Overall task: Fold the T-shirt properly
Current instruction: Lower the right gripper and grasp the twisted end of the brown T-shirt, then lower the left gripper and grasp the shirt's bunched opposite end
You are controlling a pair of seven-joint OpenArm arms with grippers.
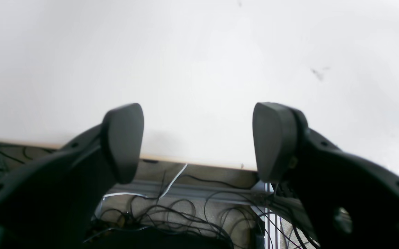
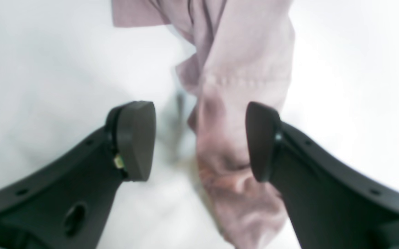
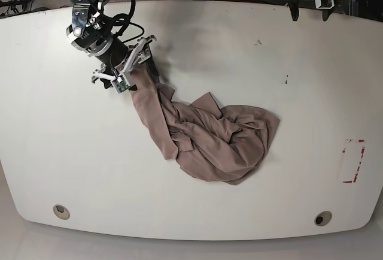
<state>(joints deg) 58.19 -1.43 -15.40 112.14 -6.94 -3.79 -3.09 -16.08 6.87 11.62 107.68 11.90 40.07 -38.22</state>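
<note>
The T-shirt (image 3: 221,140) lies crumpled in a mauve-brown heap at the middle of the white table (image 3: 72,152). One narrow stretch of it runs up and left to my right gripper (image 3: 124,68). In the right wrist view this strip of the T-shirt (image 2: 241,52) lies between the jaws of the right gripper (image 2: 199,138). The jaws stand open, and the cloth lies close against the right-hand finger (image 2: 261,138). My left gripper (image 3: 310,8) hangs at the table's far edge, away from the shirt. The left gripper (image 1: 197,141) is open with nothing between its fingers.
A red-marked rectangle (image 3: 353,161) sits near the table's right edge. Two round holes (image 3: 60,211) (image 3: 323,218) lie along the front edge. Small dark marks (image 3: 285,80) dot the top. Tangled cables (image 1: 171,207) lie on the floor beyond the far edge.
</note>
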